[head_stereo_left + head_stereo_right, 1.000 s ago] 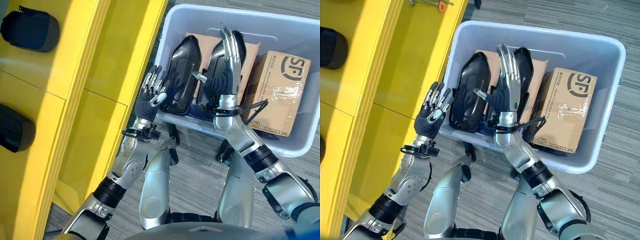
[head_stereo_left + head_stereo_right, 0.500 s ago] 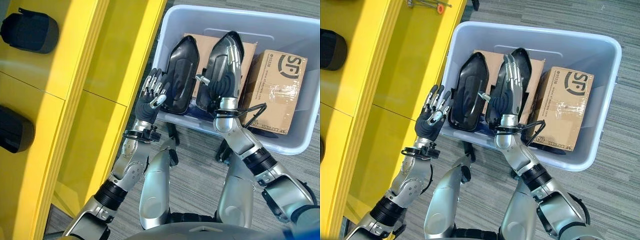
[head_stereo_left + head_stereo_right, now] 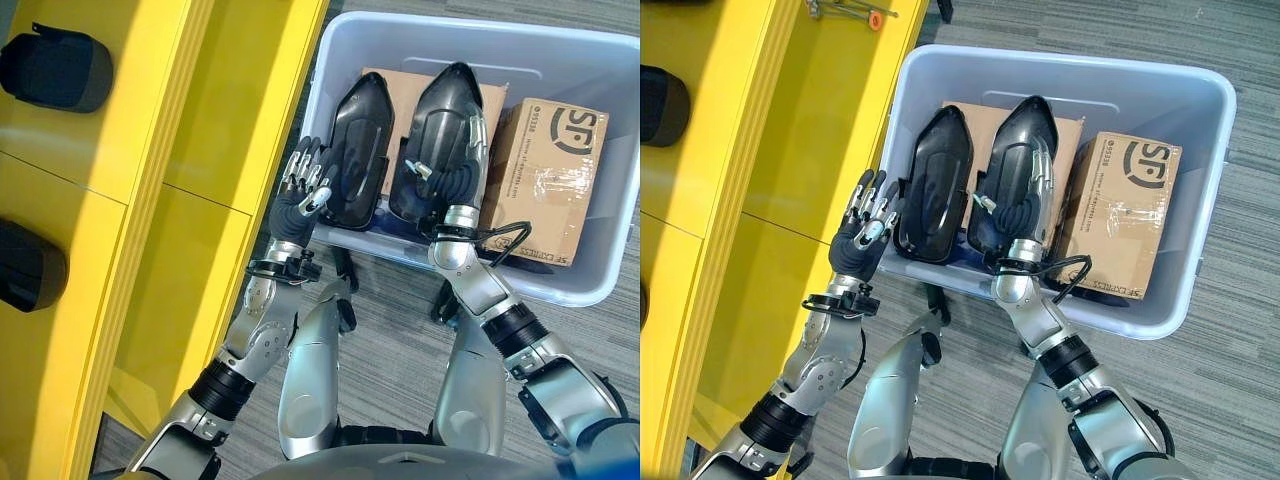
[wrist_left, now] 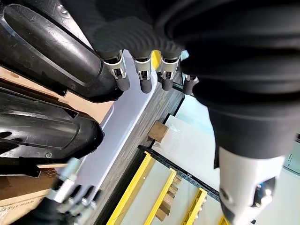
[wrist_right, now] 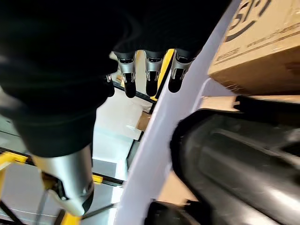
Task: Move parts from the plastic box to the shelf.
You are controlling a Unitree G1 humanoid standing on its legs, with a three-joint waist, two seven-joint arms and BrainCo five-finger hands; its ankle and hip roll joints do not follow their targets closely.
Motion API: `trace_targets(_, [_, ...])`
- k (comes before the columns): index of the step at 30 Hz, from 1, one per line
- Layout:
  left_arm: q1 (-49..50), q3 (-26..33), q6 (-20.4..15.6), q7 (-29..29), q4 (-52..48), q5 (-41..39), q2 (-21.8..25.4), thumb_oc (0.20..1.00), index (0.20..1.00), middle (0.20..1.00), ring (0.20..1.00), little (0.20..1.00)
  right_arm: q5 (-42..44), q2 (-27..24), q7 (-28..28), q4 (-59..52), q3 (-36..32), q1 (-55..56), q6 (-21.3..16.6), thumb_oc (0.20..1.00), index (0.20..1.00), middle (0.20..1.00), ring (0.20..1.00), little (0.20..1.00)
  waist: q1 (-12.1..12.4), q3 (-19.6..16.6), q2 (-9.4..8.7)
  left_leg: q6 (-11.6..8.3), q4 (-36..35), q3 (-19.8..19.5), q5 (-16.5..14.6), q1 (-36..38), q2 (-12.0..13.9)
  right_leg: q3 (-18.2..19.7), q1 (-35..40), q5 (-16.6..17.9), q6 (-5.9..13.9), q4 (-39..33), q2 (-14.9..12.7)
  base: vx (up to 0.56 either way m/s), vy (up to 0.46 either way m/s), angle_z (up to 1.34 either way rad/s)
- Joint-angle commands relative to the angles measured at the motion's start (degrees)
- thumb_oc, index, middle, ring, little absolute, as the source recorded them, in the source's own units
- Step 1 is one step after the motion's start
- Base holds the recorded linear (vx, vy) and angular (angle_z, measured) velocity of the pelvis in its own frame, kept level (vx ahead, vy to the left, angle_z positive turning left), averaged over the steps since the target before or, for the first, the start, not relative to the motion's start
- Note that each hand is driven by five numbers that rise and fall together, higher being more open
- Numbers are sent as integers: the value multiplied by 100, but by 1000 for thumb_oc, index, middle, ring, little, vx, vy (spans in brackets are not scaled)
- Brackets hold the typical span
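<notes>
Two glossy black, elongated moulded parts, the left part (image 3: 932, 186) and the right part (image 3: 1012, 170), lie side by side inside the pale blue-grey plastic box (image 3: 1200, 190), resting tilted on a flat brown carton with their narrow ends pointing away from the robot. The yellow shelf (image 3: 150, 200) stands just left of the box, with two dark parts (image 3: 58, 66) already lying on it.
</notes>
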Motion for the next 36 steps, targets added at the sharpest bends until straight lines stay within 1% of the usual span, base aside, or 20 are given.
trace_targets(1, [-58, -84, -376, -112, -479, 107, -190, 1000, 1000, 1000, 1000, 1000, -170, 75, -233, 29, -194, -396, -133, 1000, 1000, 1000, 1000, 1000, 57, -62, 431, -21, 445, -106, -1166, 219, -150, 367, 142, 117, 227, -263, 219, 0, 0, 0])
trace_targets(4, [-76, -109, -380, -106, -433, 83, -207, 1000, 1000, 1000, 1000, 1000, -415, 22, -292, 186, -164, -421, -33, 1000, 1000, 1000, 1000, 1000, 65, -62, 436, -18, 462, -110, -1167, 203, -145, 367, 129, 107, 219, -227, 218, 0, 0, 0])
trace_targets(7, [-90, -129, -388, -163, -362, 50, -217, 1000, 1000, 1000, 1000, 1000, -179, -6, -356, 336, -118, -423, 5, 1000, 1000, 1000, 1000, 1000, 64, -62, 441, -22, 463, -103, -1164, 207, -140, 367, 140, 104, 211, -235, 225, 0, 0, 0])
trace_targets(10, [-73, -140, -429, -240, -315, 40, -214, 1000, 1000, 1000, 1000, 1000, 84, -13, -374, 559, -140, -407, -115, 1000, 1000, 1000, 1000, 1000, 74, -62, 453, -21, 449, -105, -1160, 199, -146, 365, 136, 100, 205, -243, 230, 0, 0, 0])
trace_targets(11, [-79, -143, -456, -228, -313, 22, -206, 1000, 1000, 1000, 1000, 1000, 425, 4, -230, 642, -158, -373, -165, 1000, 1000, 1000, 1000, 1000, 75, -62, 461, -28, 456, -109, -1161, 182, -141, 372, 118, 87, 199, -225, 227, 0, 0, 0])
trace_targets(13, [-76, -122, -438, -245, -314, -5, -192, 1000, 1000, 1000, 1000, 1000, 575, 22, -242, 759, -182, -359, -253, 1000, 1000, 1000, 1000, 1000, 83, -62, 466, -22, 478, -115, -1169, 170, -139, 378, 107, 77, 188, -201, 227, 0, 0, 0])
trace_targets(14, [-75, -107, -392, -272, -310, -26, -172, 1000, 1000, 1000, 1000, 1000, 839, 54, -231, 941, -234, -389, -353, 1000, 1000, 1000, 1000, 1000, 110, -62, 465, -23, 520, -135, -1178, 139, -131, 364, 88, 54, 174, -138, 209, 0, 0, 0])
trace_targets(18, [-81, -94, -341, -321, -288, -35, -160, 1000, 1000, 1000, 1000, 1000, 976, 67, -202, 1155, -373, -467, -484, 1000, 1000, 1000, 1000, 1000, 144, -62, 466, -26, 556, -161, -1182, 105, -131, 347, 64, 35, 165, -78, 203, 0, 0, 0])
trace_targets(20, [-115, -118, -381, -315, -277, -40, -180, 1000, 1000, 1000, 1000, 1000, 1257, 72, -156, 1254, -458, -532, -498, 1000, 1000, 1000, 1000, 1000, 161, -62, 474, -35, 554, -181, -1170, 79, -135, 336, 38, 31, 166, -55, 199, 0, 0, 0])
trace_targets(22, [-137, -141, -451, -348, -305, -79, -180, 1000, 1000, 1000, 1000, 1000, 1574, 71, -75, 1465, -573, -609, -606, 1000, 1000, 1000, 1000, 1000, 184, -62, 498, -34, 548, -192, -1162, 54, -144, 337, 8, 21, 155, -31, 197, 0, 0, 0])
trace_targets(25, [-155, -146, -378, -283, -322, -83, -175, 1000, 1000, 1000, 1000, 1000, 1830, 65, 86, 1696, -747, -677, -732, 1000, 1000, 1000, 1000, 1000, 213, -62, 514, -41, 551, -215, -1162, 43, -158, 328, 4, 5, 150, -3, 189, 0, 0, 0])
trace_targets(28, [-159, -151, -383, -364, -271, -70, -182, 1000, 1000, 1000, 1000, 1000, 2077, 61, 247, 1852, -818, -723, -798, 1000, 1000, 1000, 1000, 1000, 229, -62, 517, -42, 578, -217, -1175, 24, -154, 316, -9, -8, 145, 27, 169, -2, -1, 1])
trace_targets(32, [-164, -150, -357, -385, -306, -100, -179, 1000, 1000, 1000, 1000, 1000, 2157, 39, 483, 1970, -891, -740, -788, 1000, 1000, 1000, 1000, 1000, 241, -62, 537, -36, 592, -220, -1175, 16, -162, 317, -25, -19, 143, 67, 147, -4, 0, 4])
trace_targets(36, [-155, -143, -278, -396, -321, -126, -153, 1000, 1000, 1000, 1000, 1000, 2145, 4, 675, 2075, -842, -792, -617, 1000, 1000, 1000, 1000, 1000, 267, -62, 538, -48, 620, -235, -1177, 1, -163, 310, -30, -33, 133, 100, 130, 0, 0, 1])
